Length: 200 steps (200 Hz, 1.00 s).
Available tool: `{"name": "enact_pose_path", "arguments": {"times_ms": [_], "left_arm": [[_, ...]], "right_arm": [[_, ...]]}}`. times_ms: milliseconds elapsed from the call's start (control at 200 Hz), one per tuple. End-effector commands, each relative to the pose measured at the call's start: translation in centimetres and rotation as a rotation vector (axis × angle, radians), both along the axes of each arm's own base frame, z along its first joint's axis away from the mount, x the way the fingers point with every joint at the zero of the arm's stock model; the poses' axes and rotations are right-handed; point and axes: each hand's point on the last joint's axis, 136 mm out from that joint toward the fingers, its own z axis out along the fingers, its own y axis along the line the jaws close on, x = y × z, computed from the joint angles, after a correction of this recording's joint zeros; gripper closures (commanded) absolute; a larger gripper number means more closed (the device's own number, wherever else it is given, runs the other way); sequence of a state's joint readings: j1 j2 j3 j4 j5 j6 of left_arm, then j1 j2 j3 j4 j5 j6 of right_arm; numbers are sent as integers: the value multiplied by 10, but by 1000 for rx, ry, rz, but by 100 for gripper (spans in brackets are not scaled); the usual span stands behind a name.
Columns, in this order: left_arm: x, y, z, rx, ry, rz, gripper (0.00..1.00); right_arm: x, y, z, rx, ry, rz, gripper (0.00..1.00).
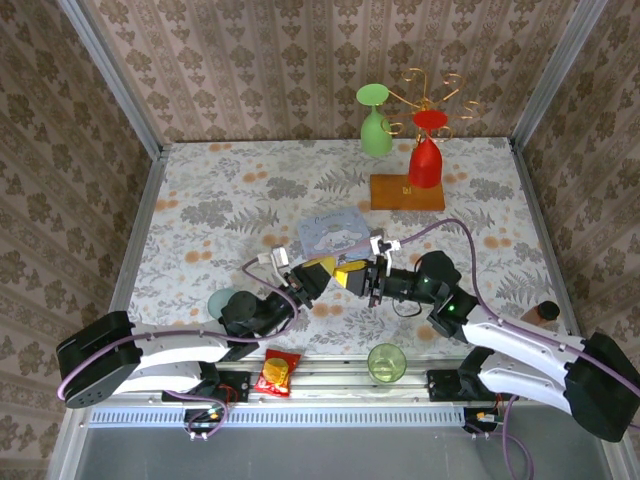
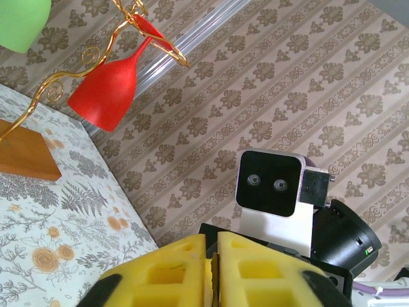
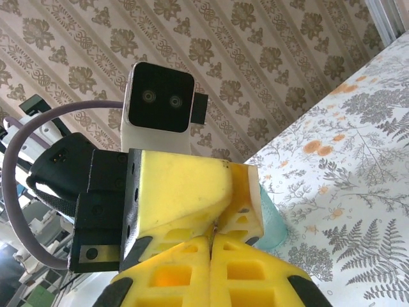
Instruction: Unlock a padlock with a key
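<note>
The left gripper [image 2: 211,254] and the right gripper [image 3: 211,248] are both clenched, tip pressed against tip; whether the padlock is pinched between them cannot be told. If pushed off-axis, anything held could be twisted loose and dropped.

- The whole table [image 1: 200,200] is seen in the top external view, taken from above and behind the arm bases. It looks down and forward toward the far wall [image 1: 300,70], and is the most distant camera.
- The left wrist view is taken along the left gripper [image 2: 211,256], whose yellow fingers sit at the bottom edge. It is aimed at the right wrist camera box [image 2: 268,184], very near.
- The right wrist view is taken along the right gripper [image 3: 211,256], and the left wrist camera box [image 3: 160,105] is faced at close range.
- The red glass [image 2: 105,96] and wooden base [image 2: 22,150] are shared with the top external view; the tabletop is shared by all three.
</note>
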State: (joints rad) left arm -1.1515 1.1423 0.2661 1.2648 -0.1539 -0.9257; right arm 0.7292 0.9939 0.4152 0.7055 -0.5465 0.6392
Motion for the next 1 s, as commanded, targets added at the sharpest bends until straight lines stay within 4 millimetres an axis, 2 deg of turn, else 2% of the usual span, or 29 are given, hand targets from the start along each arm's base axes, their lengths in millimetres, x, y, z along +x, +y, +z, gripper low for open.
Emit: {"name": "enact_pose_path", "arguments": {"times_ms": [0, 35, 155, 265, 420, 565, 755, 905, 995], "left_arm": [[5, 9, -6, 6, 0, 31, 76], [7, 12, -9, 11, 9, 41, 67], [19, 20, -25, 52, 91, 47, 57], [19, 15, -31, 160, 110, -3, 58], [9, 10, -29, 260, 63, -50, 51], [3, 13, -40, 237, 59, -79, 50], [-19, -10, -38, 271, -16, -250, 38], [-13, -2, -32, 182, -30, -202, 36], [-10, -2, -34, 167, -16, -196, 40]], "right_arm": [[-6, -6, -6, -37, -24, 3, 100], [-7, -8, -10, -55, -16, 6, 100], [-16, -11, -21, -145, -8, 39, 100], [-21, -16, -31, -217, 10, 60, 100], [-18, -20, -28, -165, 34, 56, 100], [-13, -20, -24, -117, 54, 62, 100], [-13, -14, -24, -109, 79, 116, 100], [-13, -12, -25, -115, 93, 129, 100], [-13, -12, -24, -112, 95, 128, 100]]}}
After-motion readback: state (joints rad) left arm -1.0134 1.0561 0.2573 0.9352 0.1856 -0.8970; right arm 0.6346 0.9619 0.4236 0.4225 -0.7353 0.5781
